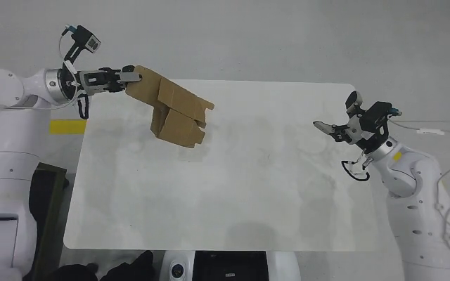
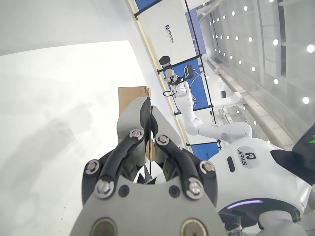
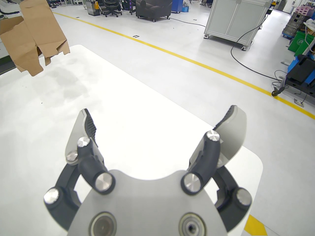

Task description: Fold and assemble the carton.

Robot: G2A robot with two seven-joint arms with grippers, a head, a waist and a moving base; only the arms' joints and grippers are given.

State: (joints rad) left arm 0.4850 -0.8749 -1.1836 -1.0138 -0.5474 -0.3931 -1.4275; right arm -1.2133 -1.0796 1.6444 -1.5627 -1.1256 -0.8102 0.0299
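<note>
1. Carton [image 1: 176, 112]: a brown cardboard blank, partly creased and not yet boxed, hangs over the far left corner of the white table [image 1: 267, 211]. From the right wrist view it appears to be clear of the surface. Loose flaps droop from its lower edge.
2. The left gripper [image 1: 130, 76] pinches one end of the carton. Its fingers are pressed together on the sheet, which runs edge-on between them.
3. The carton's long axis runs from that pinch out toward the middle of the table, so the free end faces the other arm.
4. The right gripper [image 1: 325, 128] hovers over the right side of the table. Its jaws are spread wide, holding and touching nothing, and they open roughly toward the carton.
5. The carton lies well apart from the right jaws, across the table on the left. The left arm is the nearer one, as it already holds the carton.
6. Folding probably needs a second grip, so either the carton comes toward the middle or the right arm crosses to the free end.
7. With only one end pinched, the sheet may swing or sag when it is first touched.
</note>
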